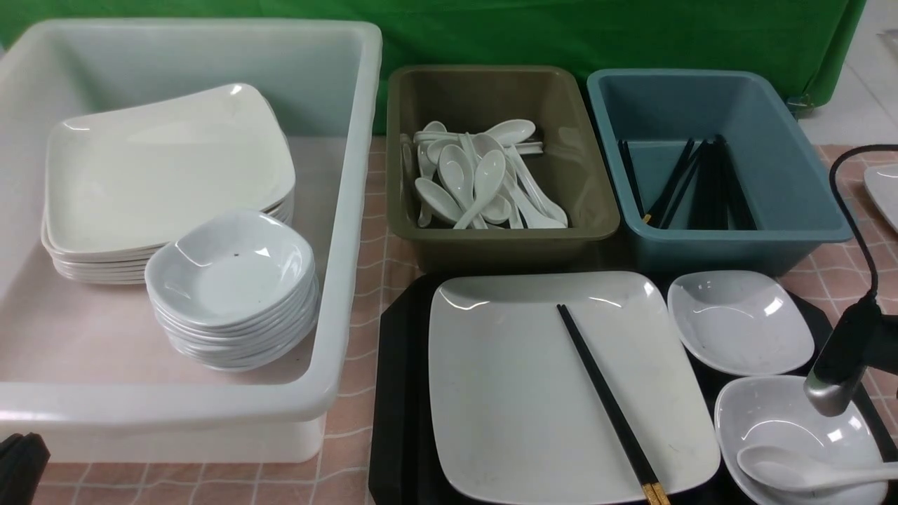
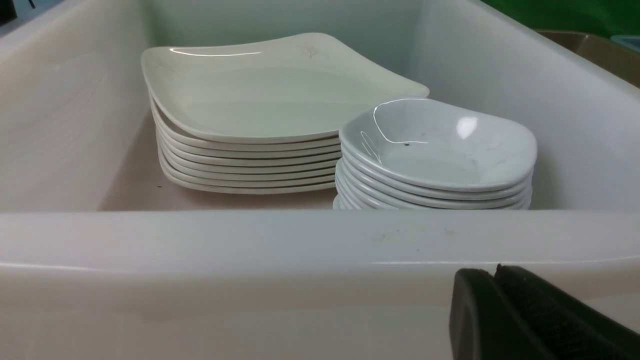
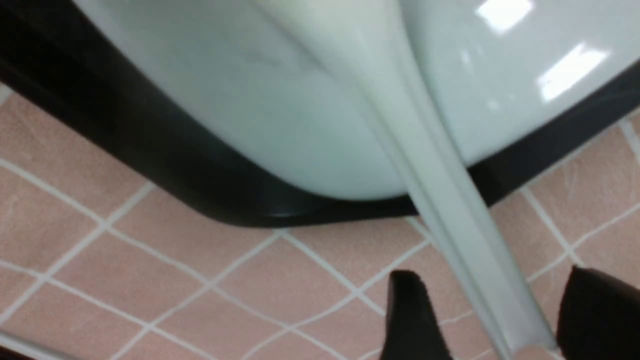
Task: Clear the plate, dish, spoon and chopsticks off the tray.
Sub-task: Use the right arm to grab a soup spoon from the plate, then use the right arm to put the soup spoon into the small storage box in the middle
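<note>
The spoon lies in the near dish at the near right corner of the tray. Its long axis runs left to right — bowl to the left inside the dish, handle pointing right, out over the dish's rim and the tray's edge. My right gripper straddles that handle with its jaws wide and a gap on either side, so nothing is held. A second dish sits just beyond the first. Left of both, the plate fills the middle of the tray, and the chopsticks rest on it, slanting from the far middle to the near right — gold ends nearest me. Behind the tray on the bench stand an olive tub and a blue tub. The white tub on the left holds a stack of plates and a stack of dishes. My left gripper hovers outside that tub's near wall, its fingers together, empty.
</note>
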Robot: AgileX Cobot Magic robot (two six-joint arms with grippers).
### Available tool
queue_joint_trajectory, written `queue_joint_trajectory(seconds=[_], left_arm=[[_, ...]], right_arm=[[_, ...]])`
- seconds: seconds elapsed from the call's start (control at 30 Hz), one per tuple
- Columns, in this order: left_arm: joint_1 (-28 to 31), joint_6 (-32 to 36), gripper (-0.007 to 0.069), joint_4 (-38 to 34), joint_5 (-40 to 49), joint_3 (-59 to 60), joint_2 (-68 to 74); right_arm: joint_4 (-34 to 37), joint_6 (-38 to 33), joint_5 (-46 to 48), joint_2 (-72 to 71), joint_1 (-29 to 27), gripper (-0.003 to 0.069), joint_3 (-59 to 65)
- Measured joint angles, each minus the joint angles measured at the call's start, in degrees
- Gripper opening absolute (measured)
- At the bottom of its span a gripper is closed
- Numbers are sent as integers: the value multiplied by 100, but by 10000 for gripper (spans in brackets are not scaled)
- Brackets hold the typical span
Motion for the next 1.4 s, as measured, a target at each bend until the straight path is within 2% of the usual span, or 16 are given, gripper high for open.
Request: queue_joint_trajectory(seconds=[0.1, 0.13, 0.17, 0.23, 0.43, 0.63, 0.73, 0.9, 0.93, 1.0, 1.2, 1.3, 1.4], left_arm=[[0, 0, 21, 0, 0, 0, 0], [0, 0, 21, 0, 0, 0, 0], [0, 0, 21, 0, 0, 0, 0], [0, 0, 21, 0, 0, 0, 0], [0, 0, 21, 0, 0, 0, 0], [0, 0, 21, 0, 0, 0, 0], [0, 0, 21, 0, 0, 0, 0], [0, 0, 21, 0, 0, 0, 0], [0, 0, 21, 0, 0, 0, 0], [0, 0, 21, 0, 0, 0, 0], [0, 0, 21, 0, 0, 0, 0], [0, 0, 21, 0, 0, 0, 0], [0, 0, 21, 0, 0, 0, 0]], right_arm=[[0, -6, -28, 134, 0, 325, 12], [0, -6, -28, 141, 0, 317, 12], [0, -15, -35, 168, 0, 243, 12], [0, -20, -17, 151, 0, 176, 12], [0, -20, 255, -178, 0, 181, -291], [224, 406, 481, -814, 0, 181, -887], [925, 787, 483, -1029, 0, 181, -1437], [2293, 969, 288, -951, 167, 181, -2186], [2334, 970, 272, -923, 183, 181, -2214], [2640, 1014, 198, -700, 420, 181, -2537], [2790, 1717, -379, 206, 1111, 181, -3228], [2830, 2316, -1110, 1044, 1392, 181, -3849], [2835, 2596, -1574, 1760, 1527, 181, -4405]])
